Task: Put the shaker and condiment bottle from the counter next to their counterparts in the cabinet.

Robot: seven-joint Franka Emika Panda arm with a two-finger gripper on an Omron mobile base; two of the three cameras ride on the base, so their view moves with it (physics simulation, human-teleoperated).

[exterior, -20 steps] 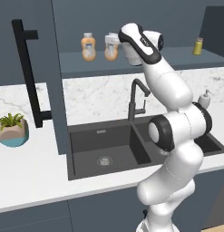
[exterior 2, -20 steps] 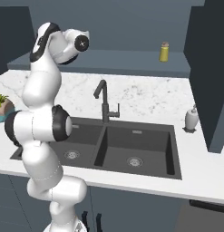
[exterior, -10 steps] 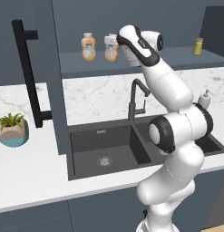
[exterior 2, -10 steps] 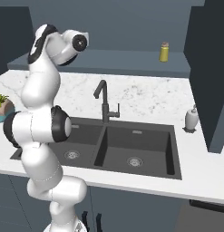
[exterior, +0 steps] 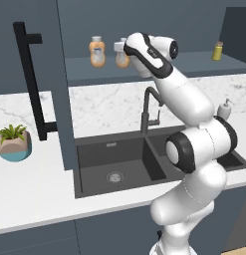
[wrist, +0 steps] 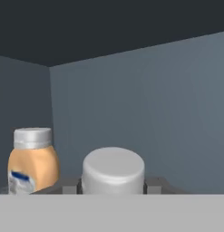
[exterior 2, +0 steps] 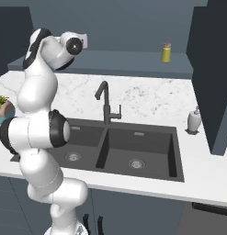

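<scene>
- up on the cabinet [exterior: 159, 69] shelf, the gripper [wrist: 113, 186] holds the condiment bottle [exterior: 122, 54] just beside its look-alike orange bottle [exterior: 97, 52]; in the hand view the held bottle's pale cap [wrist: 113, 171] sits between the two finger tips, so the fingers stand narrowed on it, not free.
- handling, as a judgement: a squeeze bottle is light and its plastic wall gives under pressure, so a firm pinch could dent it or let it slip; the stiffer shoulder just under the cap looks the safest place to hold, and that seems to be about where the fingers are.
- it is tall for its foot, so it could tip if let go while tilted; set it flat first.
- orange bottles with pale caps: two, both on the shelf at the left.
- yellow-green shaker [exterior 2: 166, 52]: one, well apart at the shelf's right end.
- pale soap dispenser [exterior 2: 194, 120]: one, on the counter [exterior 2: 151, 98] beside the sink [exterior 2: 133, 147].
- potted plant [exterior: 14, 142]: one, on the counter at the left.
- faucet [exterior 2: 105, 103]: one.
</scene>
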